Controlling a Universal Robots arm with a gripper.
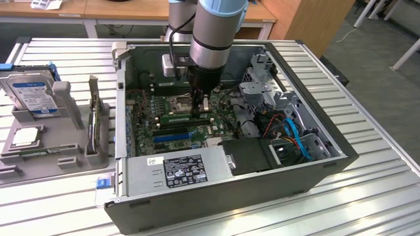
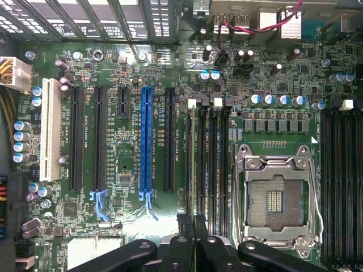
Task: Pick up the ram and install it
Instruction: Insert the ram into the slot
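Table top: ribbed metal, bright, glossy w/ glare streaks. PC case: painted sheet metal, matt dark grey outside; drive cage at 2 o'clock bare dull steel. PSU at 6 o'clock: brushed grey metal w/ paper-look labels. Motherboard: green board, semi-gloss; slots hard plastic — black, one blue, one white. CPU socket frame: shiny bare metal. Gripper: black, smooth, slight sheen. Tray at 9 o'clock: matt grey plastic. Desks at 12 o'clock: wood-look tops.
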